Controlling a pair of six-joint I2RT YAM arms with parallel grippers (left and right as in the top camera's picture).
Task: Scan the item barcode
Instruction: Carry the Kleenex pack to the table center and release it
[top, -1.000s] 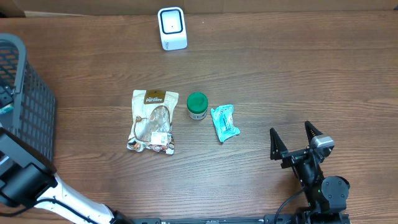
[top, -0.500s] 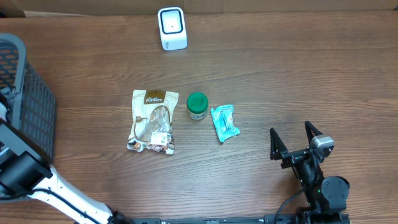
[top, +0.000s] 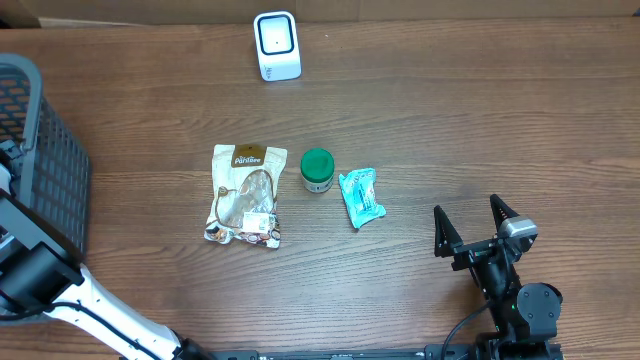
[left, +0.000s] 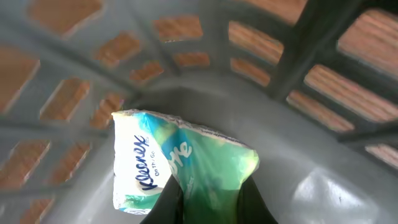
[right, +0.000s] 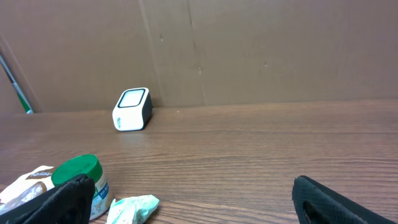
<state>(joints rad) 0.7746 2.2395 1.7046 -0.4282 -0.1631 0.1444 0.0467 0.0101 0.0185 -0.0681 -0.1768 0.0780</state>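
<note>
Grey mesh plastic basket (top: 45, 160) at far left encloses the left gripper (left: 211, 190), clenched on a green-and-white Kleenex tissue pack (left: 180, 155). The right gripper (top: 466, 206) waits spread, empty.

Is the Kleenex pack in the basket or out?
In. The basket's grey mesh walls surround the Kleenex pack, which the left gripper pinches.
</note>
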